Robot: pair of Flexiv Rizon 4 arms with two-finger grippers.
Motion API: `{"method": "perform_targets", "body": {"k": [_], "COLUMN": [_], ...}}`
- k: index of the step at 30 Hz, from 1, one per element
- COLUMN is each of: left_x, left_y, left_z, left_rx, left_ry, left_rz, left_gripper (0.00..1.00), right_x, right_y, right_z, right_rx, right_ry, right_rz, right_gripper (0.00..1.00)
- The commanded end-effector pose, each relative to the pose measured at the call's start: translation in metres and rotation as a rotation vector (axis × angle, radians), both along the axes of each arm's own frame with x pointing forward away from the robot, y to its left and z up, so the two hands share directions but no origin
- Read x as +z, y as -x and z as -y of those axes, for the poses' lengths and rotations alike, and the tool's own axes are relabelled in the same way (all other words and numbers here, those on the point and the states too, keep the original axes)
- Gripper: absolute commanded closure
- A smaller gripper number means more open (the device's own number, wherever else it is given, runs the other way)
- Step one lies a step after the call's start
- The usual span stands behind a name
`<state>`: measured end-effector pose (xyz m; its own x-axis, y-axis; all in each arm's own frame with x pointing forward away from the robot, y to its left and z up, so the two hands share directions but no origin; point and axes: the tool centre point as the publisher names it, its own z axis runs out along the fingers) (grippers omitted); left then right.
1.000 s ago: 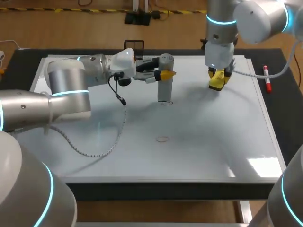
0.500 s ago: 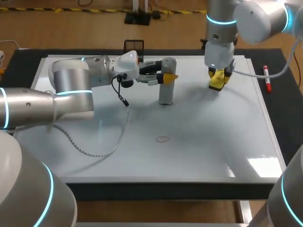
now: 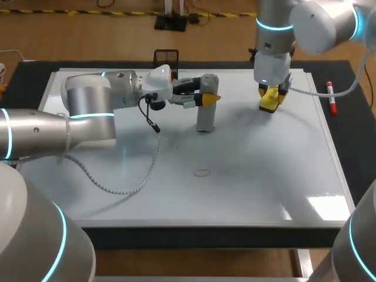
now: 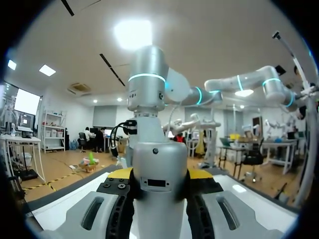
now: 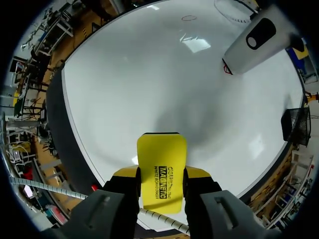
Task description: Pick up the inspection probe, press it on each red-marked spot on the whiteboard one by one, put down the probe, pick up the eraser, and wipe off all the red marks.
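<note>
Probe (image 3: pixel 205 117) upright, clamped in left gripper (image 4: pixel 159 174) (eraser (image 5: pixel 162 157) likewise pinched in right gripper (image 5: pixel 160 172))

Glossy smooth whiteboard (image 3: pixel 258 176), bright glare near front edge. On it, matt grey probe (image 3: pixel 205 114). Smooth yellow plastic eraser (image 5: pixel 162 169).

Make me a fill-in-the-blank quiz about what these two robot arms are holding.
The left gripper is shut on the grey ____, which stands on the whiteboard.
The eraser in the right gripper is coloured ____.
The pen lies beside the whiteboard on the ____ arm's side.
Missing words: probe; yellow; right.
</note>
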<state>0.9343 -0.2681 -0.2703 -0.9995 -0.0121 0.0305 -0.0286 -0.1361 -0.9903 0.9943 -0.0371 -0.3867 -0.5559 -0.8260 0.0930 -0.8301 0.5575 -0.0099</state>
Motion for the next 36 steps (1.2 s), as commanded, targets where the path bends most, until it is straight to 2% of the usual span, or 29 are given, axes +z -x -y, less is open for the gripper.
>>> {"method": "perform_targets", "body": {"k": [1, 18, 36], "left_x": [-0.0002, -0.0047, -0.0046], "left_y": [-0.0026, 0.0013, 0.0026], "left_z": [-0.0017, -0.0029, -0.0048], "left_rx": [-0.005, -0.028, -0.027], "left_ry": [-0.011, -0.106, -0.116], "left_rz": [0.004, 0.021, 0.022], "left_gripper": [1.00, 1.00, 1.00], "right_x": [0.0008, 0.0008, 0.0008], "right_y": [-0.0008, -0.0008, -0.0008], "right_z": [0.0005, 0.0005, 0.0005], "right_rx": [0.002, 0.002, 0.002], "right_ry": [0.003, 0.003, 0.003], "right_rz": [0.000, 0.000, 0.000], "right_gripper": [1.00, 1.00, 1.00]}}
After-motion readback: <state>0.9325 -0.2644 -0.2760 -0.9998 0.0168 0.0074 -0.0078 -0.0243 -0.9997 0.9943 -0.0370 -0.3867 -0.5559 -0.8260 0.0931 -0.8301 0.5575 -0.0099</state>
